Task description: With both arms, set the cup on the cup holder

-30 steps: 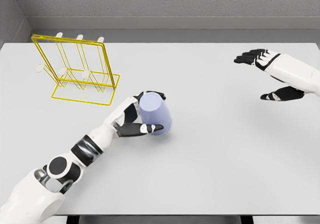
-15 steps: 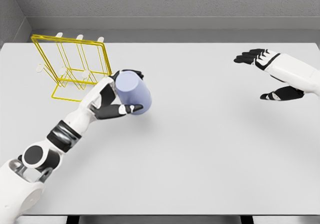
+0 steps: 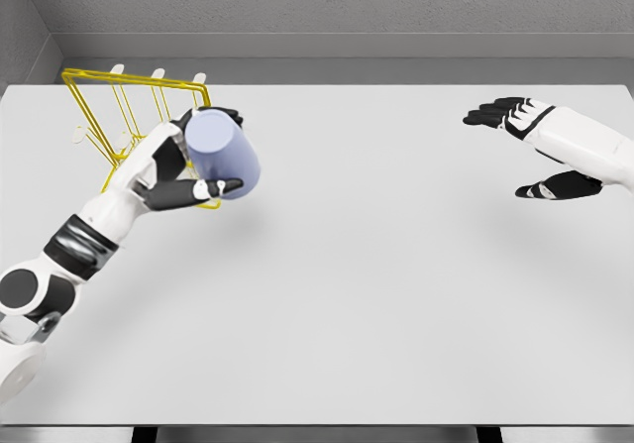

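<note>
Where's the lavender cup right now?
In the head view, the lavender cylindrical cup is upper left, gripped in the left hand, in front of the yellow wire cup holder.

The scene is bright and evenly lit, with soft light that seems to fall from above. The pale worktop (image 3: 376, 294) reads as a near-uniform light grey with no glare or hot spots. Shadows are faint: a diffuse smudge lies on the worktop just below the cup (image 3: 224, 151), and a weaker one under the right hand (image 3: 530, 151). Edges are crisp across the whole render (no motion blur, no soft focus). The thin yellow wires of the cup holder (image 3: 104, 91) look slightly jagged. Straight lines stay straight toward the borders.
</note>
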Controlling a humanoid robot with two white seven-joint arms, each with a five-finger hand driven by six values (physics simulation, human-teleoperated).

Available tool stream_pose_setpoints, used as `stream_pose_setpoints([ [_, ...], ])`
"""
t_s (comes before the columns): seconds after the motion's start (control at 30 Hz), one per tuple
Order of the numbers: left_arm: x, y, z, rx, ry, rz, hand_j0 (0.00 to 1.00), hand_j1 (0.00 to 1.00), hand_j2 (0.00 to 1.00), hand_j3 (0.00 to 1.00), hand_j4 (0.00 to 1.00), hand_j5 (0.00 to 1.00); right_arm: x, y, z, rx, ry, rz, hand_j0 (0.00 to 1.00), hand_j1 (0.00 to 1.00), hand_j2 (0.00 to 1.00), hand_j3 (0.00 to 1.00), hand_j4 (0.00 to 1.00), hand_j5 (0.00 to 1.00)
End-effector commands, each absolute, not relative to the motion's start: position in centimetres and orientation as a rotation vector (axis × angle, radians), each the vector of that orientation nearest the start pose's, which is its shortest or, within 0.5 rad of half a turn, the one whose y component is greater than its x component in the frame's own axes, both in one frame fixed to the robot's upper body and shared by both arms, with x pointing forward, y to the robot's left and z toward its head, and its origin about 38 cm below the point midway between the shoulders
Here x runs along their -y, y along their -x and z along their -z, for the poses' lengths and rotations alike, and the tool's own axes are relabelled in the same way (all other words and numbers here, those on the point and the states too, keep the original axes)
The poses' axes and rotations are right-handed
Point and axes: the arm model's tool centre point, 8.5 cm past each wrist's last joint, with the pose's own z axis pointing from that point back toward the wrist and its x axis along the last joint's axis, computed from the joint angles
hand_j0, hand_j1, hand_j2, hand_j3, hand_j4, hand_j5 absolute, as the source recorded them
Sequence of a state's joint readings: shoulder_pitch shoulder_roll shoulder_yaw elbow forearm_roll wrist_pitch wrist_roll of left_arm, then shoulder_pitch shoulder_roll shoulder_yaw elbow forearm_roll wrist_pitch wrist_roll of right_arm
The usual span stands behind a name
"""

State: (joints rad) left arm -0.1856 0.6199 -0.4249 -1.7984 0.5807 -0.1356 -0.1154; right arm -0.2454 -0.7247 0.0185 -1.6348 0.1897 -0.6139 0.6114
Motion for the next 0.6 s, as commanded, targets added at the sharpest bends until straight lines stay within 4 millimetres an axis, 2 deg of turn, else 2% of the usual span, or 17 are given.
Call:
stream_pose_setpoints([
  [0.0, -24.8, -37.2, -18.4, 1.756, 0.392, 0.570, 0.68, 0.68, 0.68, 0.68, 0.68, 0.68, 35.1, -38.0, -24.9, 1.753, 0.395, -1.666, 1.00, 1.00, 1.00, 1.00, 1.00, 1.00],
  [0.57, -28.4, -38.0, -20.2, 1.770, 0.313, 0.556, 0.69, 0.69, 0.69, 0.69, 0.69, 0.69, 35.1, -38.0, -24.9, 1.752, 0.395, -1.665, 1.00, 1.00, 1.00, 1.00, 1.00, 1.00],
])
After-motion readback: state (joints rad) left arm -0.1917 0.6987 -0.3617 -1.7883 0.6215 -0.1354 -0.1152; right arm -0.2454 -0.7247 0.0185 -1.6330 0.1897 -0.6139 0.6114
